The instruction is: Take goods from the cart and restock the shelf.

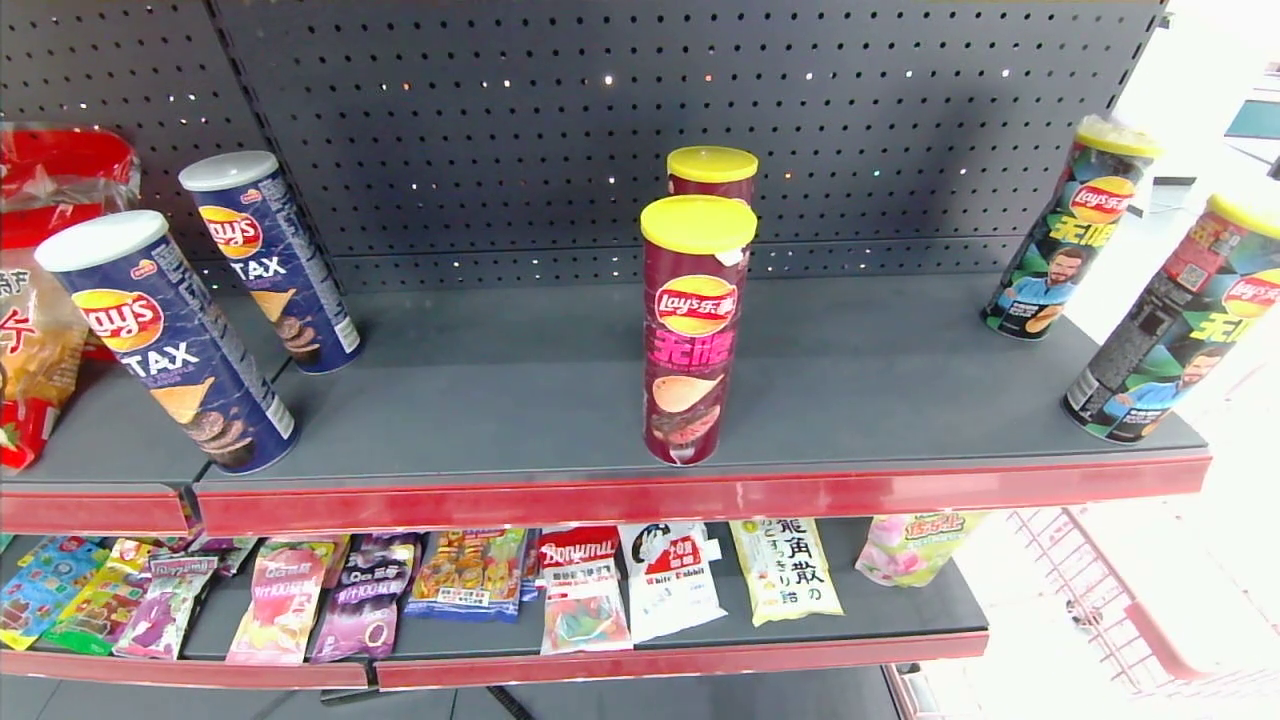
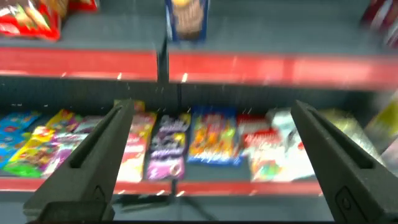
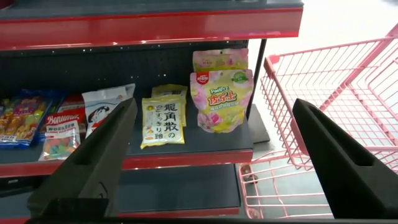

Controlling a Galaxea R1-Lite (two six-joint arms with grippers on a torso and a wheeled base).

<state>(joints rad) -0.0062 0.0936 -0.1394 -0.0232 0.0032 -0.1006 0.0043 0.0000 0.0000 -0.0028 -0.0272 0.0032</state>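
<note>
Firstly, left gripper point(image 2: 211, 158): fingers spread wide apart, nothing between them; faces the lower shelf point(image 2: 186, 186) and its row of packets point(image 2: 168, 146)
Right gripper point(image 3: 211, 165): fingers likewise wide apart, nothing held; faces the right end of the lower shelf, with the cart point(image 3: 323, 81) just beside that end
Cart: pink wire basket; stands on the floor to the right of the shelving
Pink-green pouches point(image 3: 222, 99): two, one behind the other, upright at the lower shelf's right end; nearest the cart
Yellow packets point(image 3: 163, 121): standing just beside the pouches; a white packet point(image 3: 106, 106) comes next
Upper shelf point(image 1: 500, 370): grey deck with a red front strip; pegboard point(image 1: 500, 120) behind
Maroon cans point(image 1: 695, 330): two with yellow lids, mid-shelf, one behind the other; the front one near the edge
Blue cans point(image 1: 170, 340): two with white lids at the left; well apart from the maroon pair
Green-black cans point(image 1: 1070, 230): two at the right end; one at the back, one at the front corner
Red bags point(image 1: 50, 200): far left, on the neighbouring section
</note>
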